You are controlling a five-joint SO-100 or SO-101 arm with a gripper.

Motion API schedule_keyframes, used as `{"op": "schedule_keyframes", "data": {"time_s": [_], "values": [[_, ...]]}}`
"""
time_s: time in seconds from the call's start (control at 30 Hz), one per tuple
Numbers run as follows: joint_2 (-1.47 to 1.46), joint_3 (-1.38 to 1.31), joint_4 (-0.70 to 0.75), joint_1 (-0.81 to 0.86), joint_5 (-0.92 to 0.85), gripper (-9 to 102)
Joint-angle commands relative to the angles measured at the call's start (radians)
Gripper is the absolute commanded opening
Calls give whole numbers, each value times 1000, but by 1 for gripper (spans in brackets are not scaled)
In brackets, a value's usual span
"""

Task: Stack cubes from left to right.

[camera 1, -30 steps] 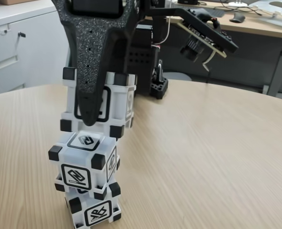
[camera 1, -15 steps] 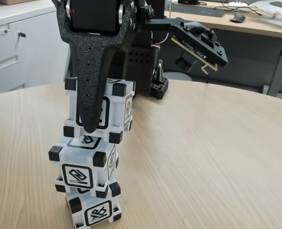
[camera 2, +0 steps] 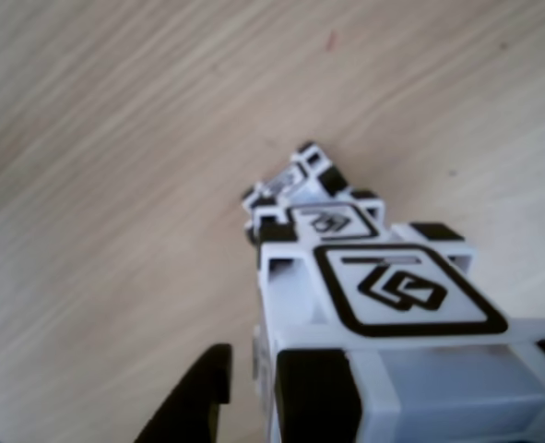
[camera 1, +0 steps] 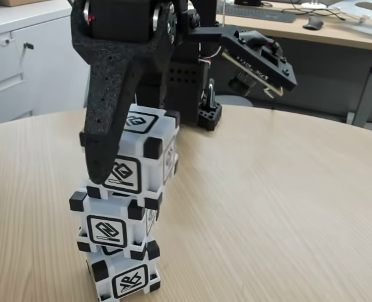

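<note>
pale wood-grain desk [camera 1: 280, 207], round-edged, with white cabinets [camera 1: 22, 60] at 10 o'clock and a second work surface with a keyboard [camera 1: 261, 12] toward 1 o'clock in the fixed view. three cubes stand in one column at about 7 o'clock of that view. the bottom cube [camera 1: 128, 277] sits on the desk, the middle cube [camera 1: 110, 228] rests on it, turned slightly, and the top cube [camera 1: 138, 157] sits on the middle one, shifted a little toward 1 o'clock and somewhat tilted, its upper face showing. the black hand [camera 1: 119, 167] comes down from 12 o'clock; one textured finger [camera 1: 107, 119] lies across the top cube's front-left side, its tip at the seam between the top and middle cubes. the other finger is hidden behind the cube, so i cannot tell whether the hand grips the cube or has let go. a small camera board [camera 1: 258, 60] juts from the arm toward 2 o'clock. behind it, a black perforated base block [camera 1: 209, 116] stands on the desk.

in the other view, looking down the column, the top cube [camera 2: 392, 314] is large at 5 o'clock, the lower cubes peeking past it toward 12 o'clock, and a dark fingertip [camera 2: 194, 401] shows just beside it at 7 o'clock.
</note>
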Motion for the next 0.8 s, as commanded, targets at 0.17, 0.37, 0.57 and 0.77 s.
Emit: {"op": "schedule_keyframes", "data": {"time_s": [0.17,0.37,0.57,0.77], "values": [[23,-17,3,-8,-21,44],[25,-8,3,-11,-21,45],[26,-3,3,-77,-38,46],[26,-2,3,-161,-60,46]]}}
